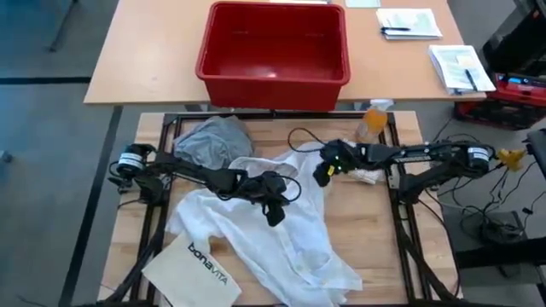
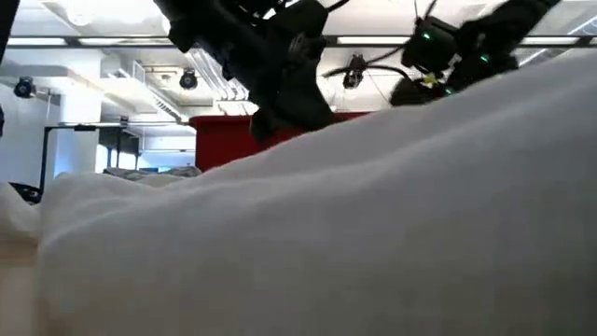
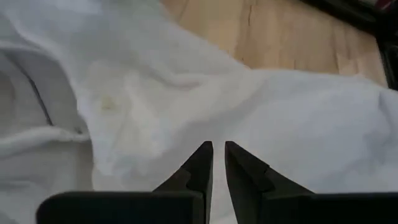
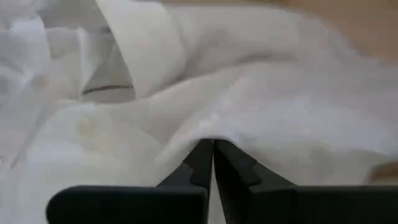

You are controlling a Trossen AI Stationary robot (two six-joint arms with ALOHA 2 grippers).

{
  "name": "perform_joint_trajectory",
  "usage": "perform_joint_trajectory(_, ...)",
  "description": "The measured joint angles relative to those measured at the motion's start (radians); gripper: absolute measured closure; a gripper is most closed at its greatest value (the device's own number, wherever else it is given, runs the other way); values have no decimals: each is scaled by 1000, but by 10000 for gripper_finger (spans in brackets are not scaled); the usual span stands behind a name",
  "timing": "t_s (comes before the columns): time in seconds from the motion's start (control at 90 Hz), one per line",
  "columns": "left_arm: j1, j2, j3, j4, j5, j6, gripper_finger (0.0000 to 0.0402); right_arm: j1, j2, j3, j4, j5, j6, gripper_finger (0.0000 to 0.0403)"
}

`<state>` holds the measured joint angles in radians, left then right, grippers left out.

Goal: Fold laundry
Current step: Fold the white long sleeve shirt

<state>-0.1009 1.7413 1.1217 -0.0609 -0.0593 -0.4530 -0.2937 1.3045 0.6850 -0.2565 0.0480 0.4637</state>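
Over the white shirt (image 1: 281,223), spread across the wooden table (image 1: 367,222), my left gripper (image 3: 217,149) hovers, fingers nearly together, holding nothing. My right gripper (image 4: 213,148) pinches a fold at the shirt's upper edge. Beside the shirt lies the grey T-shirt (image 1: 213,141).

White shirt (image 1: 299,230) covers table centre; bare wood (image 1: 363,230) free at right; bag (image 1: 196,264) blocks front-left.

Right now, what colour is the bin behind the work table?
Red, solid, no pattern: the plastic bin shows best in the high view.
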Motion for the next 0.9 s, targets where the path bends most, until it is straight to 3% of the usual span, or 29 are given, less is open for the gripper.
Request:
perform_joint_trajectory(0.233,0,-6,-5,-2,0,3,377,-121,20,142,-216,54,-116,403)
perform_joint_trajectory(0.433,0,-6,-8,-12,1,3,377,-143,4,169,-306,-1,-162,377)
perform_joint_trajectory(0.544,0,-6,-10,-10,1,1,377,-144,-9,137,-312,-27,-114,315)
perform_joint_trajectory(0.811,1,-6,-21,-11,1,6,377,-216,58,94,-142,-5,-78,84)
perform_joint_trajectory(0.9,1,-6,-23,-13,1,4,377,-268,90,110,-134,9,-56,31)
